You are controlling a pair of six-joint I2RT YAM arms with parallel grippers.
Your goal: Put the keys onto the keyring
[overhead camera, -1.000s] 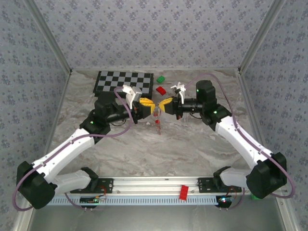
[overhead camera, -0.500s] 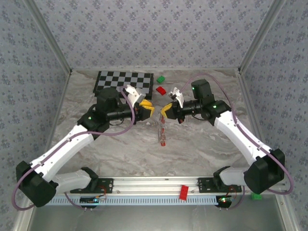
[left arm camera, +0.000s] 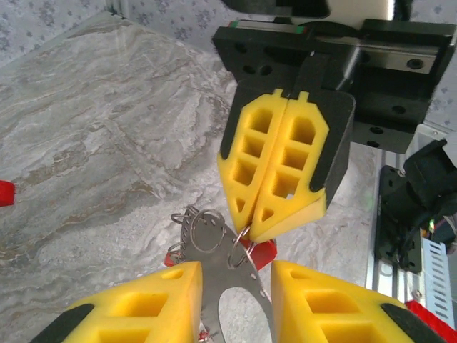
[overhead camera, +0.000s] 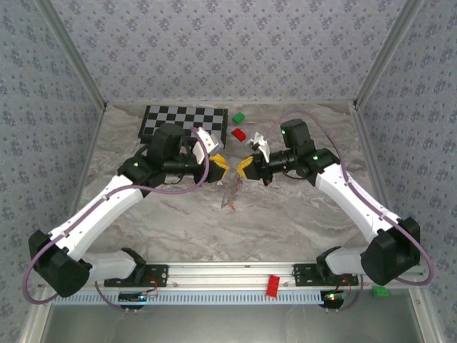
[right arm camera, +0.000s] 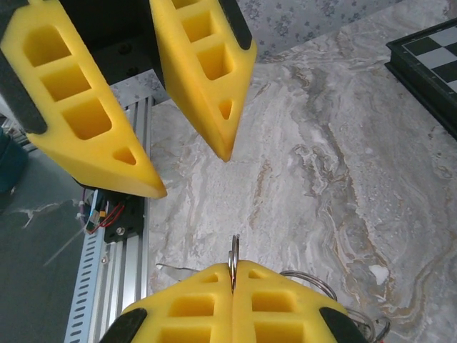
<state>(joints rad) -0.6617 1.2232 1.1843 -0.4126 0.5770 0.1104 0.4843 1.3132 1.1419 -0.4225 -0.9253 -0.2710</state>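
My right gripper point(overhead camera: 241, 169) is shut on a thin wire ring of the keyring point(right arm camera: 232, 259), edge-on between its yellow fingertips. From that ring hangs a flat grey metal piece with holes point(left arm camera: 246, 282) and more wire loops point(left arm camera: 207, 229). The red-headed keys point(left arm camera: 263, 251) dangle under it, seen from above as a small bundle point(overhead camera: 230, 198) low over the table. My left gripper point(overhead camera: 219, 164) faces the right one a short way off and is open. In its wrist view its fingers point(left arm camera: 143, 307) straddle the metal piece without closing on it.
At the back of the table lies a checkerboard point(overhead camera: 184, 121), with a red block point(overhead camera: 239, 133) and a green block point(overhead camera: 238, 118) to its right. Another red block point(overhead camera: 272, 285) sits on the front rail, and a green one point(overhead camera: 380, 291) lies beyond the right base.
The two grippers were a short way apart a second ago and still are. The left has let go. The bundle now hangs from the right gripper alone.
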